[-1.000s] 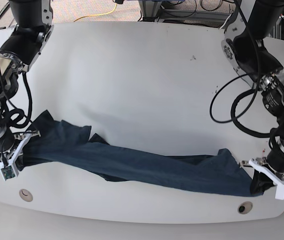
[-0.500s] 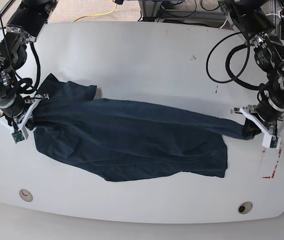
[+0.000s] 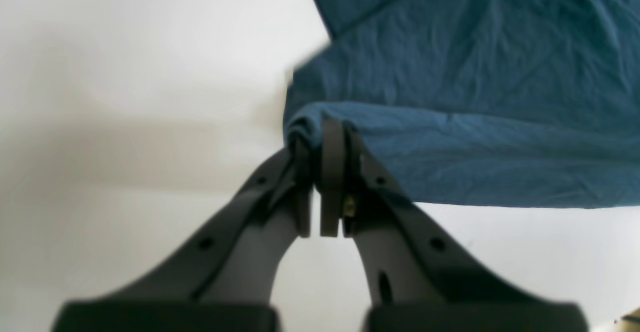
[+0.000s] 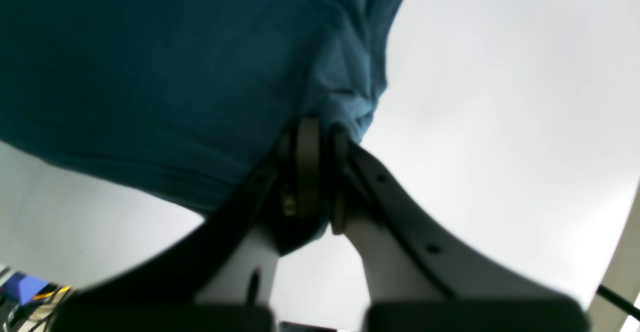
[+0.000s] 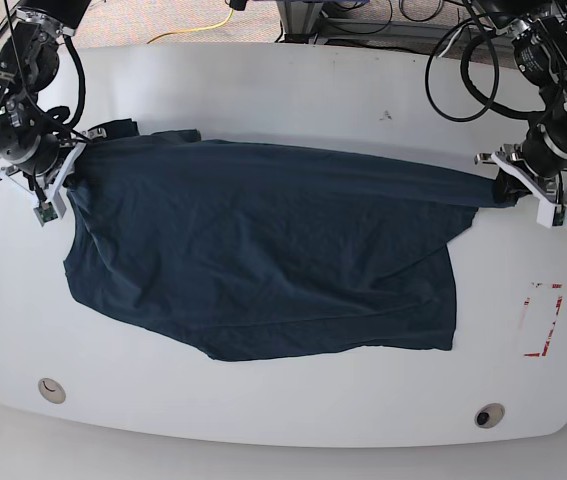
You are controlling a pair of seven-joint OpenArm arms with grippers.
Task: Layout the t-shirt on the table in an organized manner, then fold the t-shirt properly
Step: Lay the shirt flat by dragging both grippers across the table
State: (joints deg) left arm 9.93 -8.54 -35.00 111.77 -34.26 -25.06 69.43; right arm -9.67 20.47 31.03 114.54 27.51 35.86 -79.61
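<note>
The dark navy-teal t-shirt [image 5: 263,260] lies spread across the white table [image 5: 293,110], stretched between both arms along its far edge. On the right of the base view, my left gripper [image 5: 508,188] is shut on a bunched corner of the t-shirt [image 3: 475,96]. The wrist view shows cloth pinched at the left gripper [image 3: 320,136] tips. At the left side my right gripper [image 5: 63,175] is shut on the opposite corner. Its wrist view shows the right gripper [image 4: 320,131] clamped on a fold of the t-shirt [image 4: 150,71].
A red dashed rectangle mark [image 5: 541,320] sits near the table's right edge. Two round grommet holes [image 5: 51,390] [image 5: 488,413] lie by the front edge. Cables and equipment sit beyond the far edge.
Both grippers have carried the t-shirt from the front edge toward the far side. The cloth has gone from a bunched strip to a broad spread sheet.
</note>
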